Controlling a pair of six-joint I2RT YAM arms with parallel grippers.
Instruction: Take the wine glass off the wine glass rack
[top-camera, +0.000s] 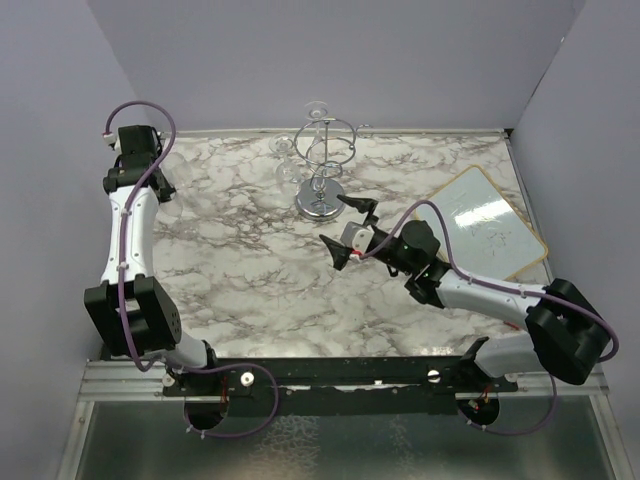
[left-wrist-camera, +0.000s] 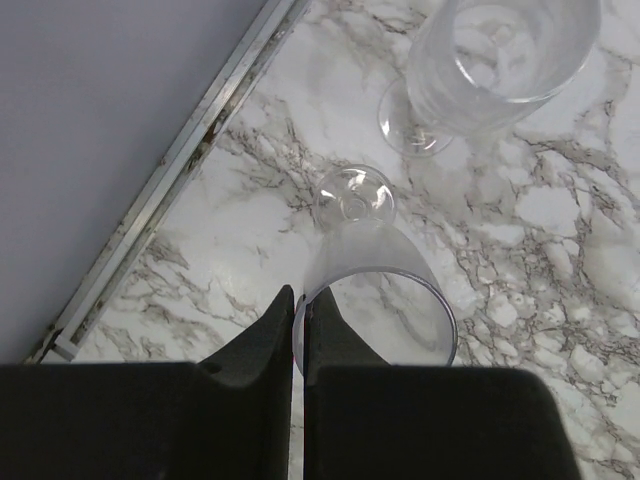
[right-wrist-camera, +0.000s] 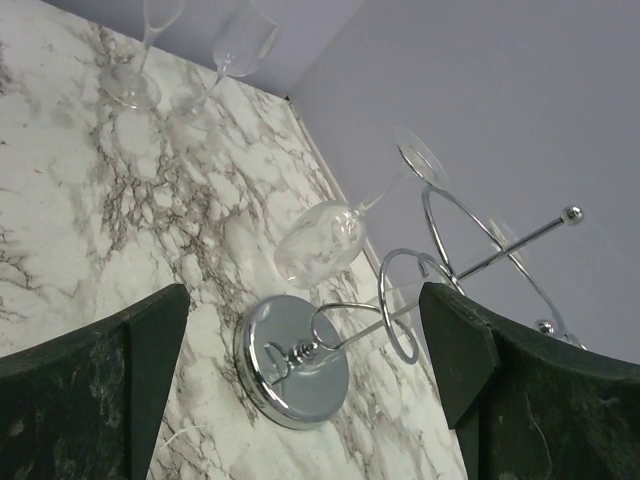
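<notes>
The wine glass rack (top-camera: 322, 165) stands near the middle of the worktop's (top-camera: 250, 290) far edge. The overhead view shows its looping arms from above, with its round mirrored base (right-wrist-camera: 290, 365) on the marble.

Only the right wrist view shows clearly what the rack carries. A wine glass (right-wrist-camera: 320, 242) hangs upside down from one loop, foot up in the ring and bowl down toward the base. From overhead that glass is hard to tell from the wire.

The right gripper (top-camera: 348, 228) is just on the near-right side of the rack. Its jaws are spread wide and hold nothing. In its own camera the rack's base and the hanging glass lie between the two fingers, clear of both.

The left arm reaches to the far left corner. Overhead its gripper is a dark block and the grasp cannot be read. The left wrist view settles it: the left gripper (left-wrist-camera: 300, 300) is pinched closed on the rim of a standing glass (left-wrist-camera: 375, 270), which is upright on the marble beside the worktop's metal edge strip (left-wrist-camera: 170, 170). A second upright glass (left-wrist-camera: 490, 60) stands close beyond it.

The right wrist view also catches two glasses (right-wrist-camera: 150, 50) by the far edge; whether they are that same pair cannot be told.

A whiteboard (top-camera: 480, 222) lies flat by the right edge, shown only overhead.
</notes>
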